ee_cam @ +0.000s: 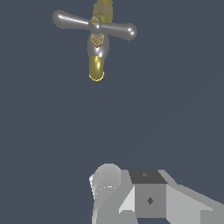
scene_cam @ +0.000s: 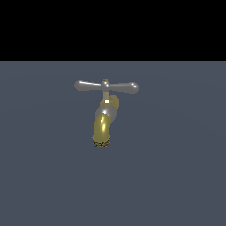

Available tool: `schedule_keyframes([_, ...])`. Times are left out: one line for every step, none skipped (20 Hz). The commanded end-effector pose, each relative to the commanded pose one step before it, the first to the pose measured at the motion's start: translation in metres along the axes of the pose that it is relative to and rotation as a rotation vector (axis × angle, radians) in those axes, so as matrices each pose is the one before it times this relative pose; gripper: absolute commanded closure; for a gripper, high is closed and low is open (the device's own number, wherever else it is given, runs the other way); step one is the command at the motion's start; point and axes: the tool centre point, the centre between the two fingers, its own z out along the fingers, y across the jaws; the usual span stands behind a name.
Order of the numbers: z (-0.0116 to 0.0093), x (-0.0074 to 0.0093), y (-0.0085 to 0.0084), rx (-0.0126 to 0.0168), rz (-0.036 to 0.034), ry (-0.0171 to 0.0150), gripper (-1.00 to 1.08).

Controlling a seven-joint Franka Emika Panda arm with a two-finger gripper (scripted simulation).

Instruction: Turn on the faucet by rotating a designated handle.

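The faucet stands on the dark grey floor, its brass-yellow curved spout ending in a dark mesh tip that faces the exterior camera. The handle, a silver crossbar with bulbous ends, lies roughly level on a thin grey stem above the spout. In the wrist view the faucet and the handle are seen from above and well away from me. A pale grey cylinder and a blocky piece with a dark face fill that picture's near edge. They belong to my arm or gripper, and no separate fingers can be made out. Nothing touches the handle.
Flat dark grey floor surrounds the faucet on all sides. The exterior view shows neither the arm nor any other object.
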Motion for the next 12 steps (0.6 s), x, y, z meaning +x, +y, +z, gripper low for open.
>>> schedule_keyframes([0.00000, 0.00000, 0.00001, 0.00000, 0.00000, 0.00000, 1.08])
schedule_keyframes([-0.00023, 0.00018, 0.00000, 0.00065, 0.00080, 0.00060, 1.08])
schedule_keyframes([-0.00066, 0.00053, 0.00003, 0.00196, 0.00235, 0.00174, 1.08])
schedule_keyframes([-0.00109, 0.00088, 0.00004, 0.00322, 0.00384, 0.00288, 1.08])
schedule_keyframes([-0.00153, 0.00121, 0.00006, 0.00450, 0.00527, 0.00404, 1.08])
schedule_keyframes([-0.00201, 0.00149, 0.00012, 0.00583, 0.00664, 0.00528, 1.08])
schedule_keyframes([-0.00217, 0.00150, 0.00013, 0.00614, 0.00665, 0.00566, 1.08])
schedule_keyframes([-0.00180, 0.00108, 0.00015, 0.00495, 0.00492, 0.00467, 1.08])
schedule_keyframes([-0.00141, 0.00067, 0.00015, 0.00369, 0.00317, 0.00362, 1.08])
schedule_keyframes([-0.00100, 0.00027, 0.00015, 0.00241, 0.00147, 0.00252, 1.08])
schedule_keyframes([-0.00054, -0.00009, 0.00013, 0.00107, -0.00009, 0.00131, 1.08])
schedule_keyframes([-0.00005, -0.00029, 0.00008, -0.00014, -0.00096, 0.00007, 1.08])
